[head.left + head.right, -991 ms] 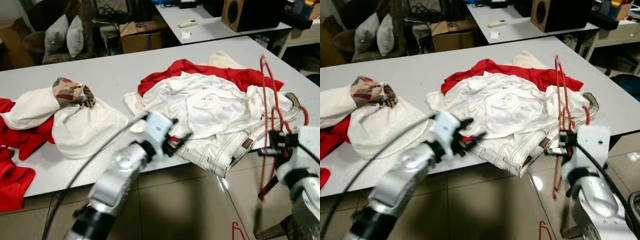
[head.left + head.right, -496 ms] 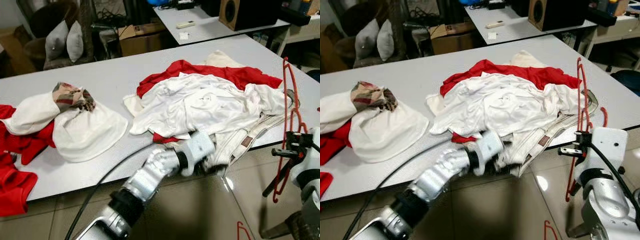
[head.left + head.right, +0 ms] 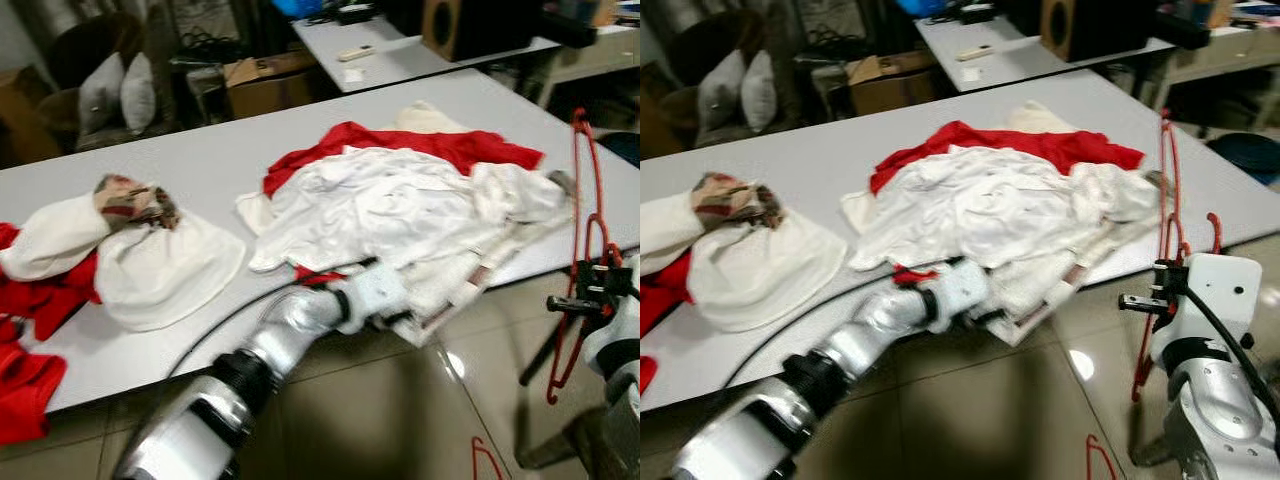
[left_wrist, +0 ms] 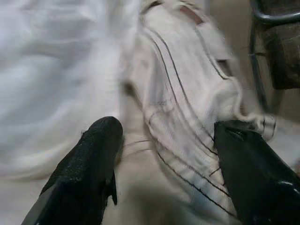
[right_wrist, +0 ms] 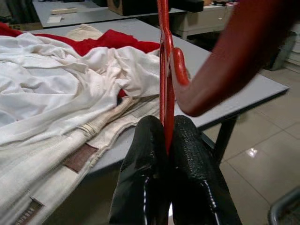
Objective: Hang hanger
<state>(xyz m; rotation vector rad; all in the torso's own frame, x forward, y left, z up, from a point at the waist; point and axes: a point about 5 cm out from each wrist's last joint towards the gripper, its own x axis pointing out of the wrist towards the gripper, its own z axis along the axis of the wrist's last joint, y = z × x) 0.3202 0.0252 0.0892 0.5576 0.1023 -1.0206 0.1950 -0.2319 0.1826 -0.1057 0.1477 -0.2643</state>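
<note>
Left gripper [image 4: 164,154] is reaching, fingers spread, over white jeans [image 4: 187,122]. Right gripper [image 5: 166,140] is pinching the red hanger [image 3: 585,250], held upright.

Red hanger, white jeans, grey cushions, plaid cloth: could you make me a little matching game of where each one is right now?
Things:
1. red hanger
2. white jeans
3. grey cushions
4. plaid cloth

Places:
A. on a dark chair beyond the table
B. at the table's near edge, between the open fingers of the left gripper
C. pinched upright in the right gripper, off the table's right end
D. on top of white clothes at the table's left

Pairs: 1-C, 2-B, 3-A, 4-D
</note>
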